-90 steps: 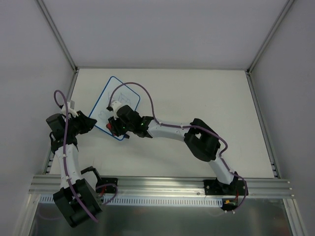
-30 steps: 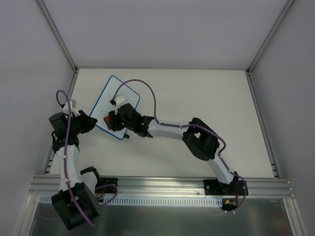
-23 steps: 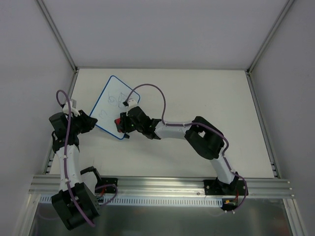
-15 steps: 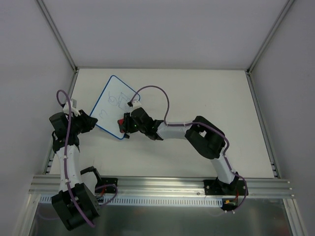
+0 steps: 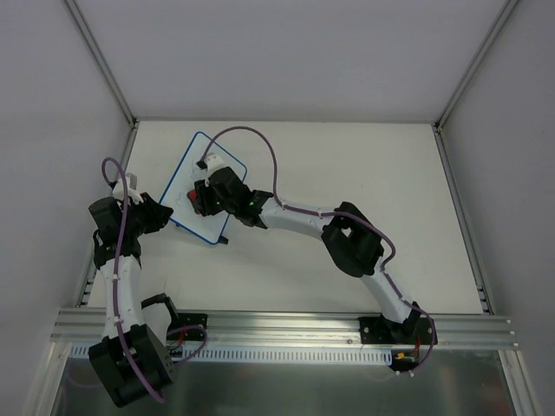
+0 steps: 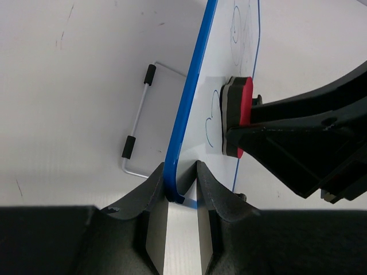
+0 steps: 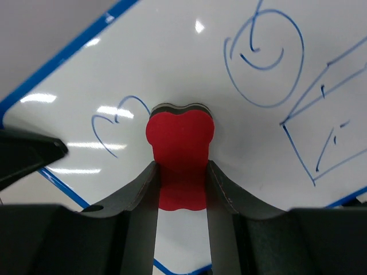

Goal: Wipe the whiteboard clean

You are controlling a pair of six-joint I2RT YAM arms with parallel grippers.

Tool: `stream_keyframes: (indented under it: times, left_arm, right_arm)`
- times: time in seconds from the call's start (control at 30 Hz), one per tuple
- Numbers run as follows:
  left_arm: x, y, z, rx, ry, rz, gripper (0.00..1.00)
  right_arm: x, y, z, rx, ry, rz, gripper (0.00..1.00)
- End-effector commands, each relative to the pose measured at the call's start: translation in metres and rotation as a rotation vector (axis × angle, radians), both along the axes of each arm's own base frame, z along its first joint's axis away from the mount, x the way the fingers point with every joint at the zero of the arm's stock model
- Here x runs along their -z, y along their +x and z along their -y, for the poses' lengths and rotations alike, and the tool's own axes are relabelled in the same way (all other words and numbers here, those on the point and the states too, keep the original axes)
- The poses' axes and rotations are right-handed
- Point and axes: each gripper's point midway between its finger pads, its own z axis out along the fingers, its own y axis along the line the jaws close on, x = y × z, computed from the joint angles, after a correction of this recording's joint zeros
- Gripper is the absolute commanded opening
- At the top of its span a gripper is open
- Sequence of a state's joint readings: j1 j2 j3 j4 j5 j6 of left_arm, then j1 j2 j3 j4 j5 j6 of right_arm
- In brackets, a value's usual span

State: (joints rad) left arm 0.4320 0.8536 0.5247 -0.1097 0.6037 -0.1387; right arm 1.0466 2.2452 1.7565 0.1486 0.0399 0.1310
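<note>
The whiteboard [image 5: 184, 176], white with a thin blue rim, lies slanted at the table's far left. My left gripper [image 5: 163, 217] is shut on its near-left rim [image 6: 192, 97], one finger on either side of the edge [image 6: 180, 172]. My right gripper [image 5: 201, 198] is shut on the red bone-shaped eraser [image 7: 180, 134], whose pad presses flat on the board face [image 7: 172, 57]. Blue doodles show around it: a heart-like curl [image 7: 117, 123] just left of the eraser, a spiral [image 7: 264, 57] and a box shape [image 7: 327, 132] to its right.
A thin wire stand with two black feet [image 6: 140, 109] sticks out behind the board. Grey enclosure walls with metal posts [image 5: 104, 69] close in the table on the left and right. An aluminium rail [image 5: 286, 325] runs along the near edge by the arm bases.
The right gripper slid the eraser right along the board's near edge, then back left and a little farther up the board. The left gripper kept its hold on the rim.
</note>
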Motion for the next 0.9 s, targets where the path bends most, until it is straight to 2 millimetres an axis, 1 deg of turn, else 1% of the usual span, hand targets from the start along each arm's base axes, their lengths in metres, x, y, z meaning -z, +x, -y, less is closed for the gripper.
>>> stream_keyframes:
  times: [0.0,0.07,0.1,0.13,0.23,0.4,0.5,0.63,0.67,0.77,0.8,0.87]
  left_arm:
    - [0.021,-0.021,0.028,0.126,-0.028,-0.089,0.0]
    - [0.022,-0.022,0.03,0.132,-0.03,-0.091,0.0]
    - [0.021,-0.021,0.031,0.136,-0.031,-0.09,0.0]
    - [0.022,-0.021,0.032,0.139,-0.031,-0.092,0.0]
    - [0.021,-0.021,0.033,0.144,-0.029,-0.092,0.0]
    - [0.021,-0.022,0.035,0.148,-0.024,-0.091,0.0]
    - [0.022,-0.022,0.035,0.148,-0.023,-0.093,0.0]
    - [0.021,-0.022,0.035,0.147,-0.02,-0.091,0.0]
    - [0.021,-0.022,0.036,0.15,-0.02,-0.09,0.0]
    - [0.02,-0.022,0.036,0.149,-0.016,-0.085,0.0]
    - [0.02,-0.022,0.036,0.15,-0.015,-0.085,0.0]
    - [0.02,-0.022,0.035,0.147,-0.012,-0.081,0.0]
  right_arm:
    - [0.009,-0.016,-0.026,-0.095,-0.039,0.039,0.0]
    - [0.008,-0.018,-0.031,-0.103,-0.039,0.041,0.0]
    - [0.007,-0.026,-0.037,-0.143,-0.03,0.034,0.0]
    - [0.005,-0.03,-0.043,-0.165,-0.02,0.034,0.0]
    - [0.0,-0.045,-0.053,-0.231,-0.027,0.051,0.0]
    - [-0.001,-0.075,-0.058,-0.328,-0.05,0.058,0.0]
    - [0.003,-0.085,-0.056,-0.352,-0.067,0.058,0.0]
    - [0.011,-0.088,-0.052,-0.347,-0.087,0.052,0.0]
    - [0.012,-0.086,-0.05,-0.339,-0.093,0.052,0.0]
    - [0.019,-0.072,-0.044,-0.282,-0.099,0.025,0.0]
    - [0.02,-0.059,-0.039,-0.234,-0.088,-0.007,0.0]
    - [0.021,-0.044,-0.032,-0.185,-0.087,-0.016,0.0]
